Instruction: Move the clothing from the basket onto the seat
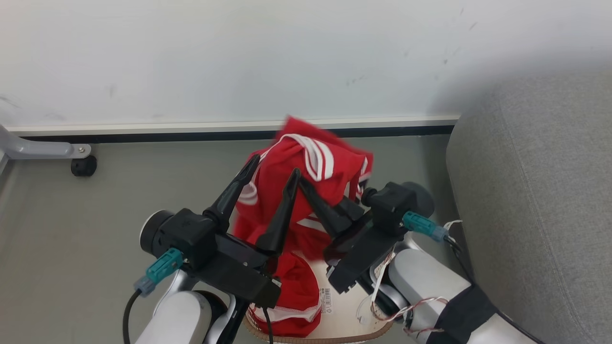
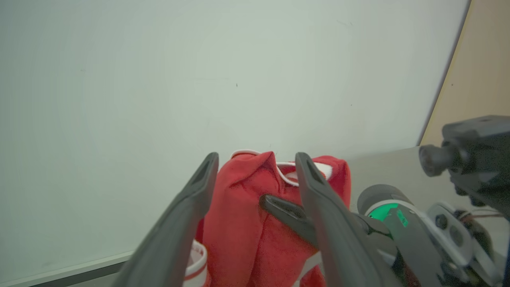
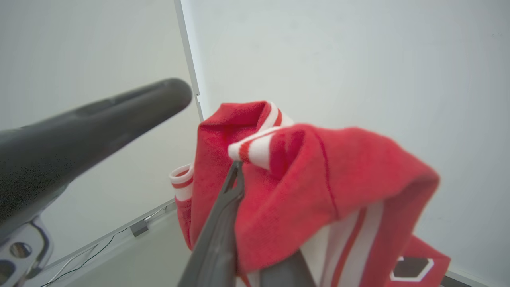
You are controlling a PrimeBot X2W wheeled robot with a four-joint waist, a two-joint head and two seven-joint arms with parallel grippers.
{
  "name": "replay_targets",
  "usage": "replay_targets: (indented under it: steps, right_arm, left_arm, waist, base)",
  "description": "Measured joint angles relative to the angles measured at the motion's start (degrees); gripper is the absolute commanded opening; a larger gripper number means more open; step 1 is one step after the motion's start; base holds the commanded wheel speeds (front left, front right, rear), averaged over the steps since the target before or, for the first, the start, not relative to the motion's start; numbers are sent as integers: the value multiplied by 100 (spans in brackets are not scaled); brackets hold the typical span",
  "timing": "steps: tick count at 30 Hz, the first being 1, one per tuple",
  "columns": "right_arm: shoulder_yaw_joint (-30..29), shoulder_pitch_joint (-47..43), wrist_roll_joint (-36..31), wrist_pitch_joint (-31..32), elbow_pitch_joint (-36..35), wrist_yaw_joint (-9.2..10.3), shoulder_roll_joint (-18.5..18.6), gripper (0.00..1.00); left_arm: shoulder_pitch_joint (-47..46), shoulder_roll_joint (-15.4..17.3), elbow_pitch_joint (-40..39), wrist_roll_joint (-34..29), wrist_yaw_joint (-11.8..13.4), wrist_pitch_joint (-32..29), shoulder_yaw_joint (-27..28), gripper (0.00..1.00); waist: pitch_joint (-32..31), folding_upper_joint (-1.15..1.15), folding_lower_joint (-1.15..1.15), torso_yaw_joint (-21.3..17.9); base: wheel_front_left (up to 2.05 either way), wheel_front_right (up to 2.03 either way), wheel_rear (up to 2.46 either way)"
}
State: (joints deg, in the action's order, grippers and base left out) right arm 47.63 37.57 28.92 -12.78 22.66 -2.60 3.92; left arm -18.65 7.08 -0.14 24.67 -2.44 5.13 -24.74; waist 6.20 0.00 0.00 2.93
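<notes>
1. Head view: left gripper [image 1: 274, 168] released, its fingers spread with the raised clothing [image 1: 330, 167] between them.
2. Right gripper [image 1: 308, 190] clenched on that clothing, above the basket [image 1: 349, 310].
3. Second red garment [image 1: 294, 286] lies in the basket; seat [image 1: 535, 191] at right.

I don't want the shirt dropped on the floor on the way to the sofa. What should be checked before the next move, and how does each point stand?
1. Right end effector shut on the lifted garment: ok.
2. Left end effector open, with the fabric between its fingers: ok.
3. Lifted garment's lower edge out of the basket: cannot tell, it is hidden in these views.
4. Sofa on the robot's right, seat free of things: ok as far as it shows.
5. Basket emptied: not ok, a second garment lies inside.
</notes>
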Motion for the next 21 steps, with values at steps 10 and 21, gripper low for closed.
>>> replay_targets:
  steps: [10, 21]
  right_arm:
    - [-414, 183, 33, -91, 424, 96, 1, 0]
    - [-798, 191, 81, -141, 642, 222, 213, 0]
  left_arm:
    - [52, 168, -100, -203, -9, -79, -221, 100]
    - [311, 423, -182, -495, -47, -201, -469, 100]
  waist:
    - [43, 0, 0, -74]
    - [185, 0, 0, -344]
  base:
    - [0, 0, 0]
    - [0, 0, 0]
